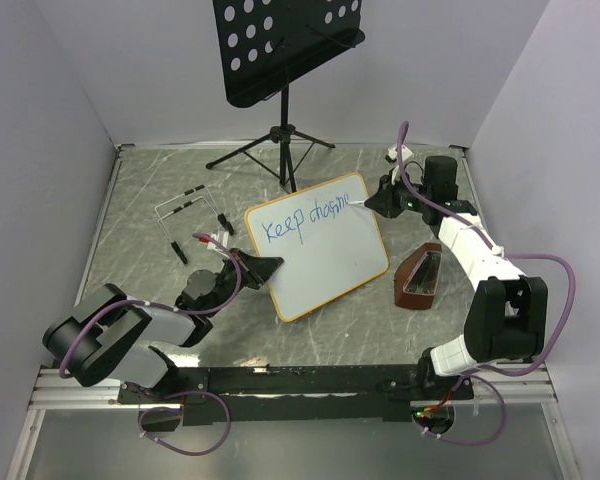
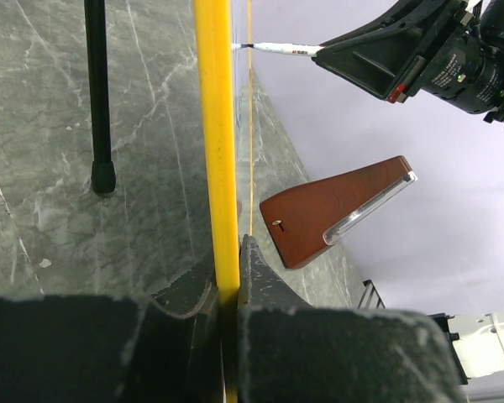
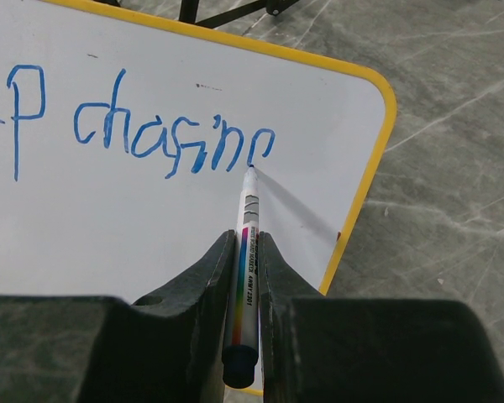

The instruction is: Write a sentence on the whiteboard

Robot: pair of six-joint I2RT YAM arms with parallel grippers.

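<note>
Pinching a marker [image 3: 249,210] tight between its fingers, the right end effector [image 3: 245,242] has the tip pressed onto the whiteboard [image 3: 151,227], right at the tail end of the blue sentence [image 3: 176,138]. The sentence reads roughly "Keep chasin", all on one line near the top edge, and the last letters are pretty scrawly. The marker is white with a rainbow stripe down the label and a dark end sticking out behind the fingers. The tip sits close to the board's rounded top-right corner. Over on the other side, the left end effector [image 2: 228,269] is clamped narrow on the board's orange-yellow frame, which its wrist camera sees edge-on. In the overhead view that grip is on the board's near-left edge, and the board sits tilted in the middle of the grey marbled table [image 1: 150,190], between the two arms. Just right of the board, near its lower right corner but not touching, there's a brown wedge-shaped box [image 1: 420,278] lying on the table. At the back, a black music stand [image 1: 280,45] with a perforated plate stands on tripod legs, just behind the board's top edge. A few small black-and-white sticks [image 1: 185,200] lie on the table to the left, too small to make out properly.
</note>
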